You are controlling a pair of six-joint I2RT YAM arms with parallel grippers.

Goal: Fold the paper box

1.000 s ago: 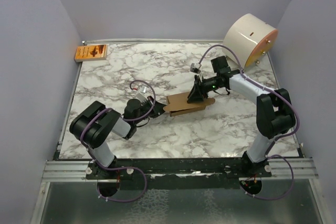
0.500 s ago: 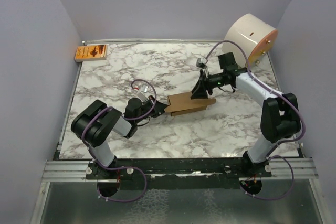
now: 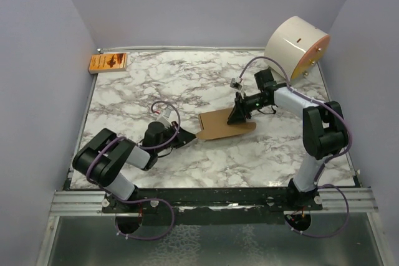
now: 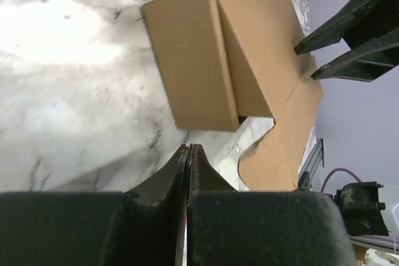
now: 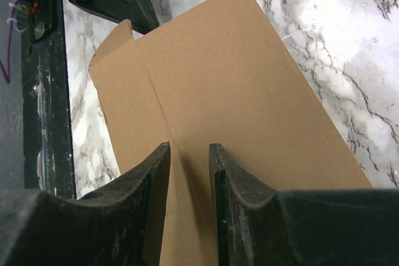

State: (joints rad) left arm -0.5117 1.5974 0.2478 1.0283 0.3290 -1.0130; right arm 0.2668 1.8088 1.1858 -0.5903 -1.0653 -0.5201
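Observation:
The paper box [image 3: 223, 123] is a plain brown cardboard piece lying low on the marble table, with a folded panel at its left and a notched flap at the near right. In the left wrist view the paper box [image 4: 212, 48] lies just beyond my left gripper [image 4: 189, 149], which is shut on nothing and apart from it. That left gripper [image 3: 186, 137] rests low on the table near the box's left end. My right gripper [image 3: 237, 115] stands over the box's right part. In the right wrist view my right gripper [image 5: 189, 151] is open a little, its fingers straddling a crease of the paper box [image 5: 230, 73].
A small orange printed packet [image 3: 108, 62] lies at the back left corner. A big white cylinder [image 3: 297, 48] stands at the back right corner. Lilac walls close in the marble table [image 3: 156, 85] on three sides.
My left gripper has drawn back toward the near left, off the box's left end. The box now lies flatter. My right gripper widened, then narrowed again, and shifted slightly over the box.

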